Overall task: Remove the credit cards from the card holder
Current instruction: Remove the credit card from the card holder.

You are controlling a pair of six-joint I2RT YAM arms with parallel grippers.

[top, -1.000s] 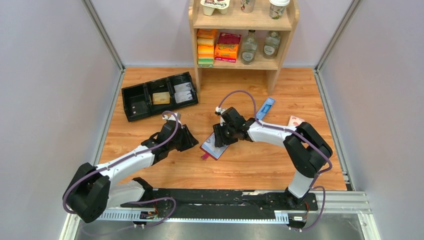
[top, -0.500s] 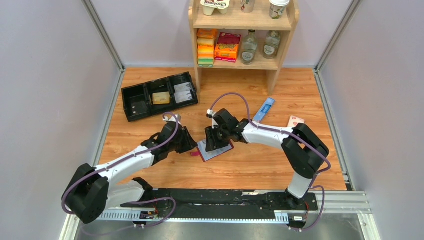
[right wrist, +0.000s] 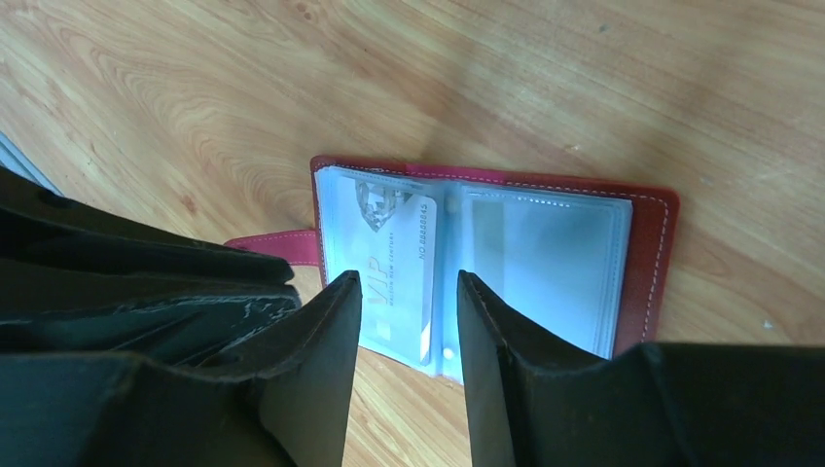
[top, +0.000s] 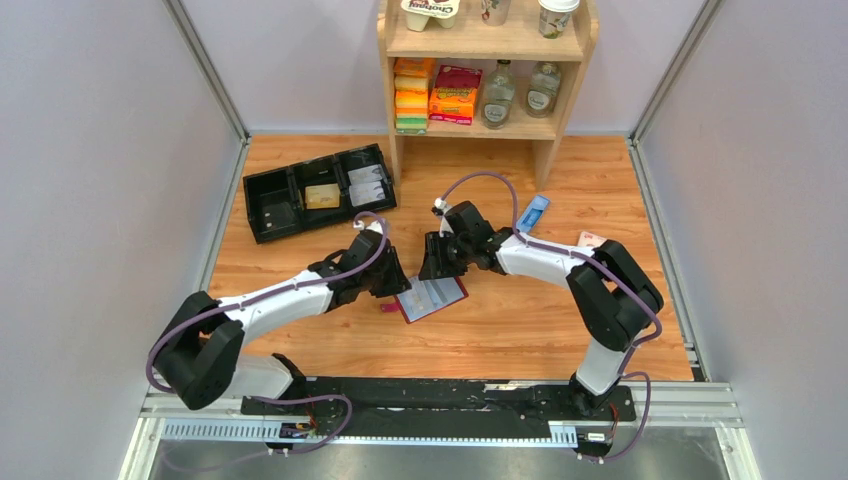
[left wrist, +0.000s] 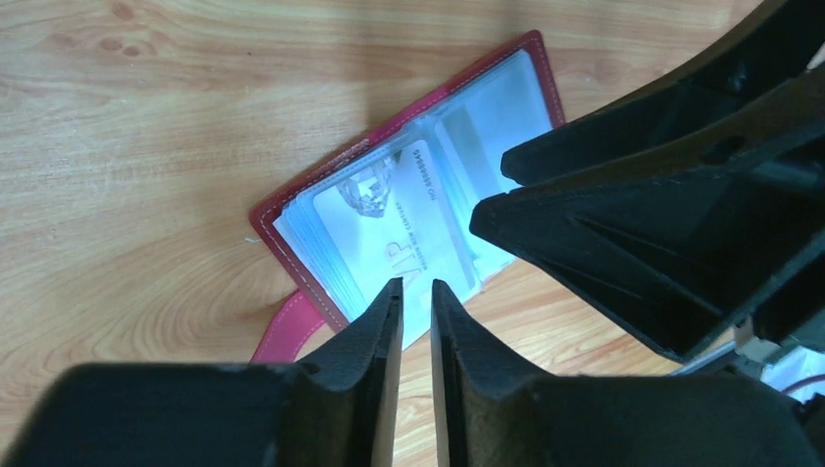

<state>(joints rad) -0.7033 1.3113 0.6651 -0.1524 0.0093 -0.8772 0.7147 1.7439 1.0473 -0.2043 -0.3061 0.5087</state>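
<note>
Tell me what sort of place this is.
Probably a robot lab's test cell, staged like a pantry corner: grey panels fence a wooden table, a small shelf holds snack boxes and bottles, and the left arm and right arm are bolted at the table's near edge.

Far left, black tray [top: 268,212] with gold card [top: 321,196] in middle compartment; far centre, wooden shelf [top: 545,150] holding boxes [top: 455,95] and bottles [top: 498,95]; right, long blue box [top: 533,213], pink-white box [top: 590,240].
</note>
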